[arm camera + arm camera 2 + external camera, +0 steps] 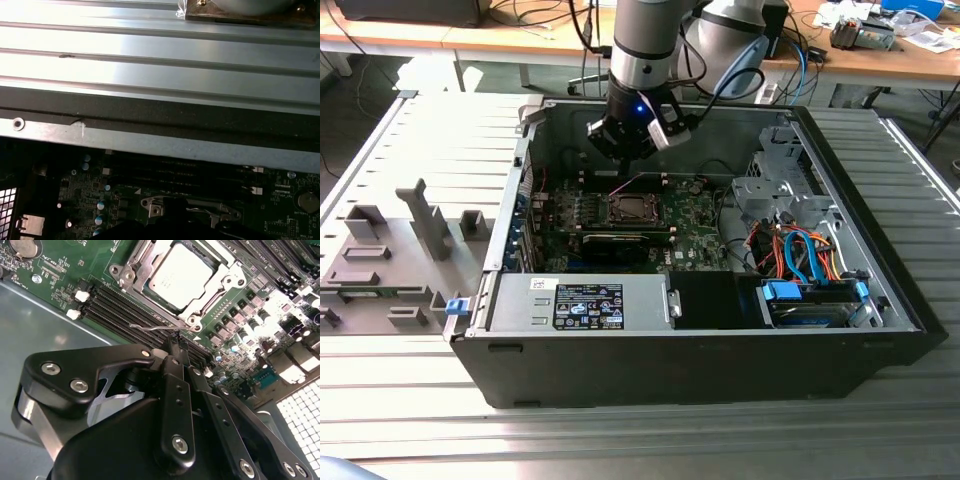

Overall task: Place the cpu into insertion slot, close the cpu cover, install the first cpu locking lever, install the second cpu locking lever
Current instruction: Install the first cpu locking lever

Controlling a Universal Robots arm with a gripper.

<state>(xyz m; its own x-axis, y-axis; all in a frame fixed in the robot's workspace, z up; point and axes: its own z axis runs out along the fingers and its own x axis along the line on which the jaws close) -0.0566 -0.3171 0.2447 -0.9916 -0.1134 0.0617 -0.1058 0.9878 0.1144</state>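
Observation:
The cpu (182,274), a dull silver square, lies flat in the insertion slot (632,208) on the green board. The cpu cover (134,267), a silver frame, lies down around it. A thin wire locking lever (152,328) stands free along the slot's far side and shows as a raised thin line (625,183) in the exterior view. My gripper (173,341) hangs just above the slot inside the case (630,140). Its black fingers (170,375) are together, tips right at the lever wire. I cannot tell whether the wire is pinched or only touched.
The open computer case (520,160) lies on a ribbed metal table (410,400). Black memory slots (120,305) run beside the lever. A power supply box (580,300) and a drive cage with coloured cables (800,250) crowd the case. Grey fixtures (380,260) stand at the exterior view's left.

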